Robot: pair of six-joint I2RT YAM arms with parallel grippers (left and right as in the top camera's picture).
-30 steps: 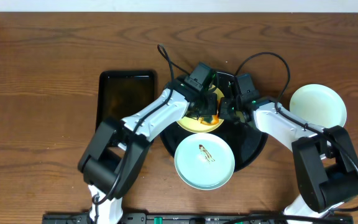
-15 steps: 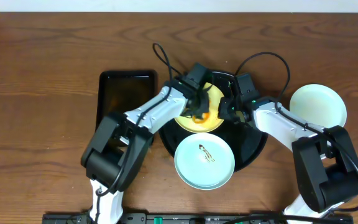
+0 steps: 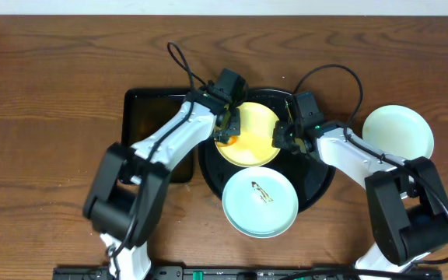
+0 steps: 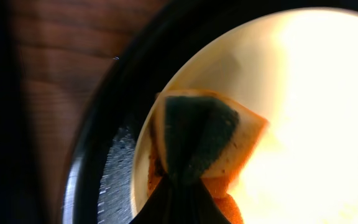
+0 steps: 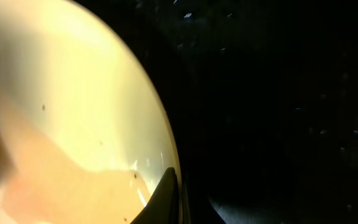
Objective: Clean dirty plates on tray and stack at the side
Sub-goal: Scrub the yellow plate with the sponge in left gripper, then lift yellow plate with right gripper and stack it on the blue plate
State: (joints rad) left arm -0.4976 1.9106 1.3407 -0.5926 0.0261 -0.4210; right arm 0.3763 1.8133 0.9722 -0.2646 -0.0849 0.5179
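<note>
The pale yellow plate [image 3: 251,138] lies at the back of the round black tray [image 3: 317,175]. My left gripper [image 3: 228,128] is shut on an orange sponge with a green scouring side [image 3: 223,140] and presses it on the plate's left edge. The left wrist view shows the sponge [image 4: 201,140] on the plate [image 4: 316,93], with the fingers [image 4: 179,196] closed on it. My right gripper [image 3: 280,137] is shut on the plate's right rim, also shown in the right wrist view [image 5: 169,193]. A mint plate with a brown smear [image 3: 260,204] sits at the tray's front. Another mint plate [image 3: 397,131] lies on the wood at the right.
A rectangular black tray [image 3: 148,124] lies left of the round tray, partly under my left arm. Cables loop above both wrists. The wood table [image 3: 53,93] extends around both trays.
My left gripper has dragged the sponge leftward across the yellow plate, from its centre to its left edge. The right gripper has stayed on the plate's rim.
</note>
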